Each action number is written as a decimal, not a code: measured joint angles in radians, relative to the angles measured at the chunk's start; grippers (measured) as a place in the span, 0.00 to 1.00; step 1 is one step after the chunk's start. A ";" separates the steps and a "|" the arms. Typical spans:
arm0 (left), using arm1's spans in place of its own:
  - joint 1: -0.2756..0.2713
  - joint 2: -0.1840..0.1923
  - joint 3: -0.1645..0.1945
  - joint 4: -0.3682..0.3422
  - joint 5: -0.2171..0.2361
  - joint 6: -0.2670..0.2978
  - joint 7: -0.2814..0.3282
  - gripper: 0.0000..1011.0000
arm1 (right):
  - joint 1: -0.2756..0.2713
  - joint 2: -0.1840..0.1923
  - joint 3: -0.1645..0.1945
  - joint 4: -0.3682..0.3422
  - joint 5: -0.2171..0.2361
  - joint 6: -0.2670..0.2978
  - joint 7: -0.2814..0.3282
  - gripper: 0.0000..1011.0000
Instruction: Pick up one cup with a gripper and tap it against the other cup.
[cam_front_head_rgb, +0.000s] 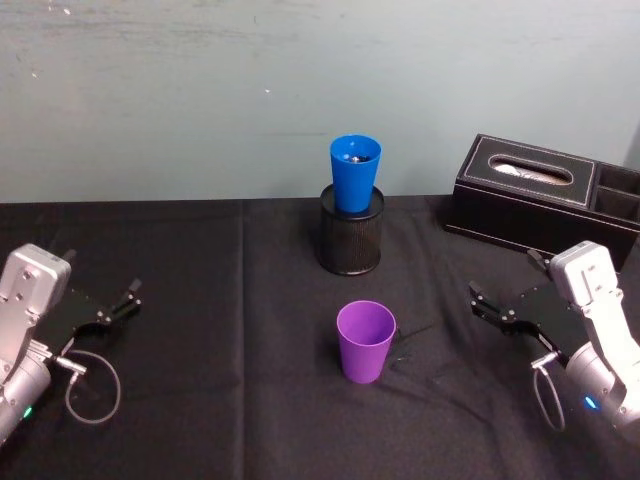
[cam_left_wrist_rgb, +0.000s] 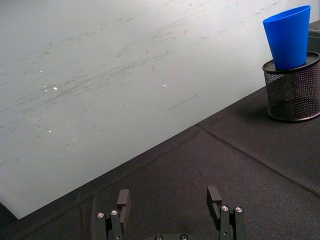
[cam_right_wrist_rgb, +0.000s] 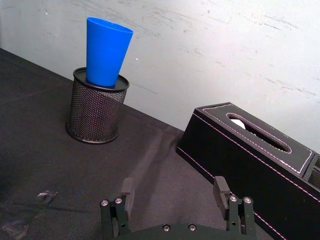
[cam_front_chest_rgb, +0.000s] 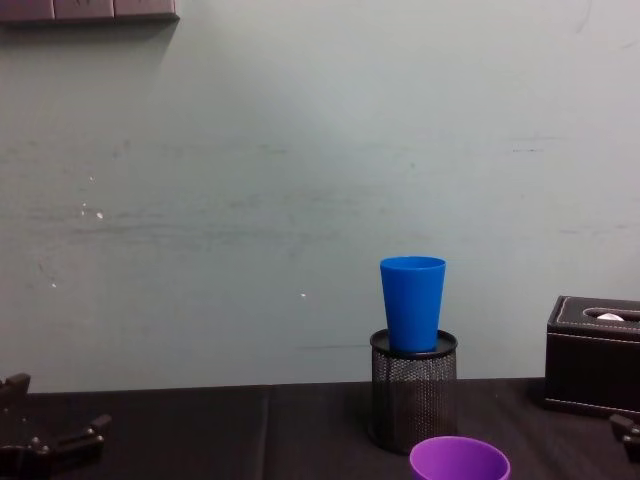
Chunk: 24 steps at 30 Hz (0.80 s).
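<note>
A purple cup (cam_front_head_rgb: 365, 341) stands upright on the black cloth at the table's middle; its rim (cam_front_chest_rgb: 459, 458) shows in the chest view. Behind it a blue cup (cam_front_head_rgb: 354, 173) (cam_left_wrist_rgb: 289, 35) (cam_right_wrist_rgb: 106, 50) (cam_front_chest_rgb: 412, 302) sits upright on top of a black mesh holder (cam_front_head_rgb: 351, 230) (cam_right_wrist_rgb: 97, 112). My left gripper (cam_front_head_rgb: 120, 302) (cam_left_wrist_rgb: 170, 202) rests open at the table's left side, far from both cups. On the right side my right gripper (cam_front_head_rgb: 495, 306) (cam_right_wrist_rgb: 174, 192) is open too, with nothing between its fingers, about a hand's width right of the purple cup.
A black leather tissue box (cam_front_head_rgb: 535, 195) (cam_right_wrist_rgb: 250, 155) stands at the back right, just behind my right arm. A pale wall closes off the table's far edge. Loose cables hang by each wrist.
</note>
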 joint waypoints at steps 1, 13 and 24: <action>0.000 0.000 0.000 0.000 0.000 0.000 0.000 0.99 | 0.000 0.000 0.000 0.000 0.000 0.000 0.000 0.99; 0.000 0.000 0.000 0.000 0.000 0.000 0.000 0.99 | 0.000 0.000 0.000 0.000 0.000 0.000 0.000 0.99; 0.000 0.000 0.000 0.000 0.000 0.000 0.000 0.99 | 0.000 0.000 0.000 0.000 0.000 0.000 0.000 0.99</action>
